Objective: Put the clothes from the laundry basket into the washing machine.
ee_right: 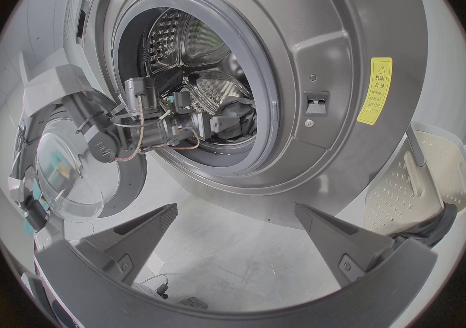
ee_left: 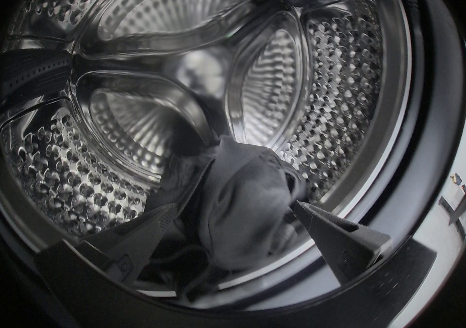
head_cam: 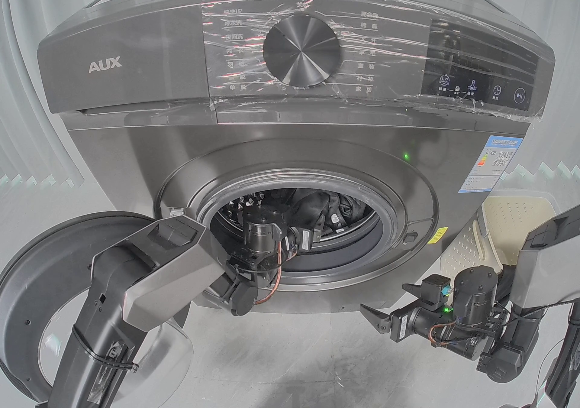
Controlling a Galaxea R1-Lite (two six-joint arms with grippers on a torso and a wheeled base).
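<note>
Spread wide just inside the drum [ee_left: 340, 76], the left gripper [ee_left: 234, 205] pinches nothing. A dark garment [ee_left: 242, 236] lies bunched on the drum's floor straight ahead of its fingertips; one tip is at the cloth's edge, though I cannot tell whether it touches. That garment is inside the washing machine [head_cam: 151, 155], so the left arm's part looks done, and its way out is straight back through the opening, past the door [head_cam: 36, 294] hanging open on the robot's left. Another dark cloth [ee_right: 432, 229] droops at the rim of the laundry basket [ee_right: 427, 173], which stands beside the machine on the robot's right. The right gripper [ee_right: 235, 205], fingers apart and empty, hangs low before the machine near the basket, clearly the nearer arm for that piece.
</note>
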